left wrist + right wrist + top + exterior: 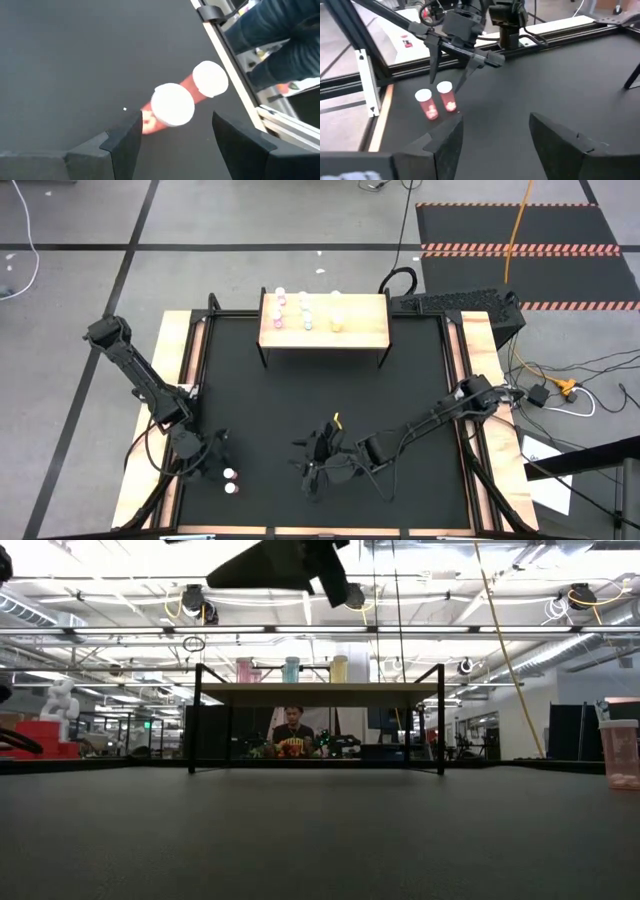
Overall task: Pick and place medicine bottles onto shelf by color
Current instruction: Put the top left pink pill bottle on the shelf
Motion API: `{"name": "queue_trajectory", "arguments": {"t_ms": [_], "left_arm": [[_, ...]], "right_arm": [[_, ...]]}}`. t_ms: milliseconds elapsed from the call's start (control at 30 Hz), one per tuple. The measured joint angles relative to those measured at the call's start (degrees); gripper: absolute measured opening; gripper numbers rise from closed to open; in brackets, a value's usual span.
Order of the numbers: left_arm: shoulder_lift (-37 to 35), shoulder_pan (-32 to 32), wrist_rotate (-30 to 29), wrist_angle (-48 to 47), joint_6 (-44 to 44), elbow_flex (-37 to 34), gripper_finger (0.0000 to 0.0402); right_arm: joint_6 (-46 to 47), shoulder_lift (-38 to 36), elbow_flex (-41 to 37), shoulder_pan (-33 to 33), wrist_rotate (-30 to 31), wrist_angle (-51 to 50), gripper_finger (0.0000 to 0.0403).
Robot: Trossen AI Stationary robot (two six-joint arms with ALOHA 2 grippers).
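Backdrop: black mat [320, 410] on a wood-edged workbench; in the low view a seated person [292, 732] shows in the workshop beyond, framed by the shelf's black legs.
Landmark: the shelf [360, 328], a small light-wood board at the mat's far edge.
On the shelf: six or seven white-capped bottles in short rows toward its left end: pink [279, 306], pale blue [306, 315] and yellow [337, 318].
Still to sort: three pink bottles [230, 481], two standing close together on the mat, well apart from the shelf, at the near-left corner opposite it, and one on the mat's right, under the right arm.
Left gripper [172, 135]: poised directly over that pair, fingers spread wide and holding nothing; one white cap [172, 104] sits between them, the second cap [210, 78] just beyond.
Right gripper [495, 132]: near the mat's front edge, centre, well short of the shelf, jaws apart and empty.
Step in hand: judged to be the left arm's pick of one pink bottle.
Doing it well: centre the fingers on the nearer bottle alone, descend straight, close gently below the cap so the close neighbour is not tipped, then carry it to the pink row at the shelf's left end.
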Motion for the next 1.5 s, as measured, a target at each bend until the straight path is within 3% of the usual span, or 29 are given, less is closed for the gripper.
{"name": "queue_trajectory", "arguments": {"t_ms": [300,767,1067,1200,1333,1500], "left_arm": [[-0.02,0.0,-5.99,1.57,0.75,0.0,0.0241],[0.0,-0.55,-4.84,0.55,7.34,0.01,0.0238],[0.0,-1.11,-4.83,0.57,9.13,0.01,0.0164],[0.0,-1.11,-4.82,0.61,7.84,0.0,0.0149],[0.0,-1.11,-6.37,0.66,5.88,0.02,0.0162],[0.0,-1.11,-6.85,1.3,5.04,0.0,0.0214]], "right_arm": [[-0.34,0.0,-0.01,-3.21,-9.08,-0.03,0.0224],[-2.38,0.0,-0.01,-4.67,-9.25,-0.04,0.0224],[-2.98,0.0,-0.01,-4.64,-9.24,-0.04,0.0224],[-2.97,0.0,-0.01,-4.64,-9.21,-0.04,0.0224],[-1.16,0.0,-0.01,-4.67,-9.19,-0.08,0.0224],[1.56,0.0,-0.01,-5.02,-9.04,-0.08,0.0224]]}}
